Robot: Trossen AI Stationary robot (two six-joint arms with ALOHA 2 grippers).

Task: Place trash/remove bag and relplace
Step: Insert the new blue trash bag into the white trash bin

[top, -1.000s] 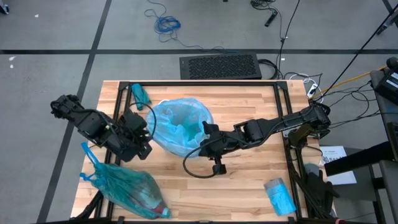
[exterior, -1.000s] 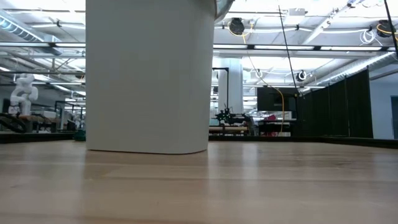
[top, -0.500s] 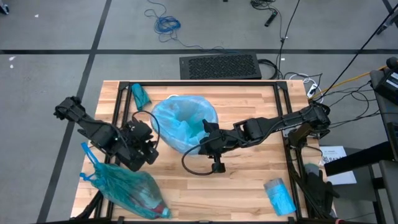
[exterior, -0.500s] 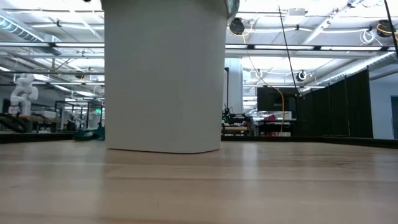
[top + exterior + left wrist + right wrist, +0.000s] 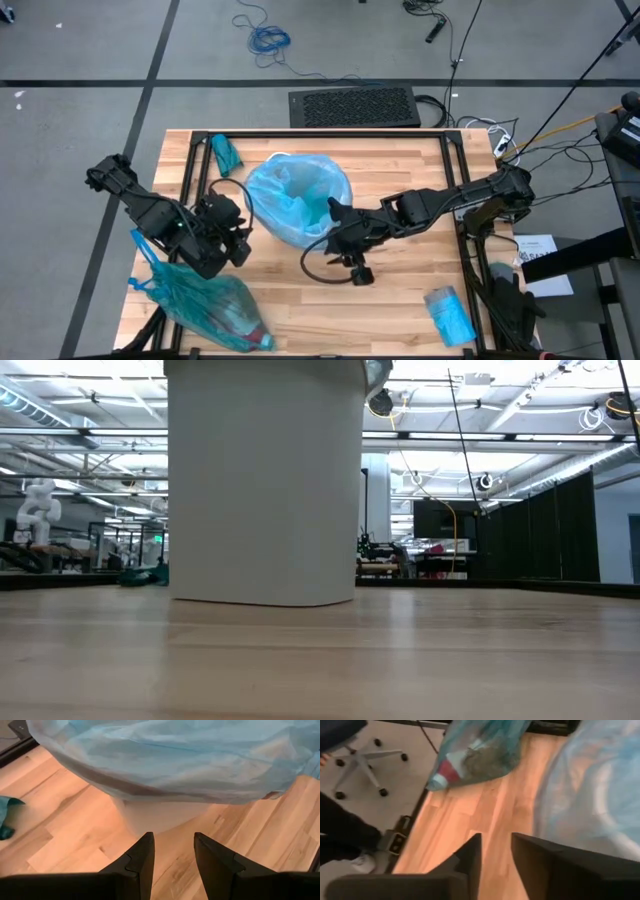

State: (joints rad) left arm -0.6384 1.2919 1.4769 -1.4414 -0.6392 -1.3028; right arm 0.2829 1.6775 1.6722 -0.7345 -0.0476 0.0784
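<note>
A white bin (image 5: 265, 480) stands mid-table, lined with a pale blue bag (image 5: 297, 193) whose edge drapes over the rim (image 5: 175, 760). At the near left corner lies a full teal bag (image 5: 205, 305) holding the trash: a red-and-white bottle (image 5: 447, 772) and brown wads (image 5: 485, 760) show through it. My left gripper (image 5: 236, 238) hovers open at the bin's left, fingers (image 5: 145, 855) pointing at the bin's foot. My right gripper (image 5: 335, 222) is open just right of the bin, with bare table between its fingers (image 5: 472, 855).
A teal scrap (image 5: 225, 150) lies at the far left. A pale blue packet (image 5: 450, 315) lies at the near right corner. A black cable (image 5: 320, 270) loops in the air beside my right gripper, part of that arm. A dark frame (image 5: 320, 133) runs along the table's edges.
My left gripper has sunk and drawn back from the bin toward the table's near edge. The bin with its blue liner has slid a little toward the table's right, and the liner now sits spread wider over the rim.
</note>
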